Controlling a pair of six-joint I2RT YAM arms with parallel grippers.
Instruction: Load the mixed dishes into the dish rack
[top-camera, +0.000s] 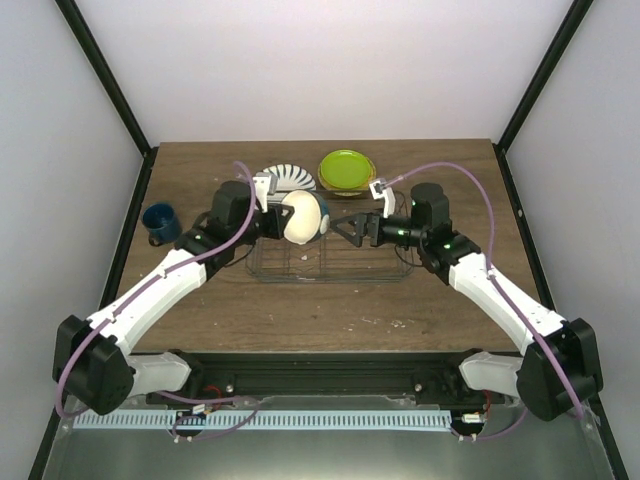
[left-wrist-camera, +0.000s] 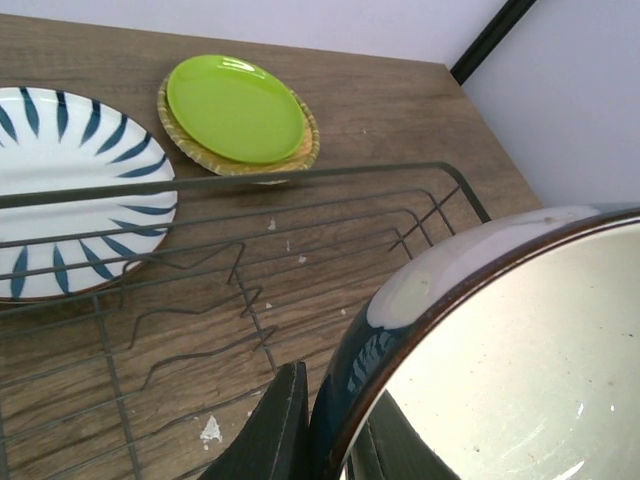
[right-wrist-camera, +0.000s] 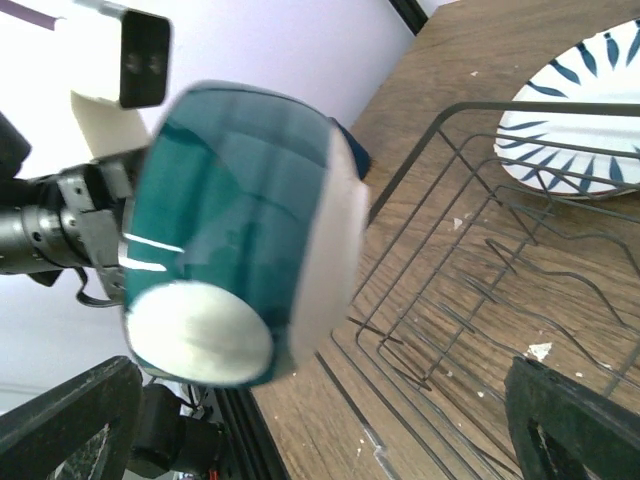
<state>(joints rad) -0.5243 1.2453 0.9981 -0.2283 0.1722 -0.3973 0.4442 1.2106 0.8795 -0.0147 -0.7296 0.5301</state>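
Note:
My left gripper (top-camera: 288, 217) is shut on the rim of the small cream bowl (top-camera: 303, 216) and holds it tilted on its side above the left part of the wire dish rack (top-camera: 385, 272). In the left wrist view the fingers (left-wrist-camera: 275, 430) pinch the bowl's dark rim (left-wrist-camera: 520, 340). My right gripper (top-camera: 347, 228) is open and empty, just right of the bowl, facing its blue base (right-wrist-camera: 240, 230). The striped plate (top-camera: 285, 178) and the lime-green plate (top-camera: 347, 170) lie flat behind the rack. The dark blue mug (top-camera: 160, 222) stands at the left.
The rack's wire floor and dividers (left-wrist-camera: 200, 310) show bare wood beneath, with nothing in it. The table's left edge runs close beside the mug. Black frame posts (top-camera: 530, 90) rise at the back corners.

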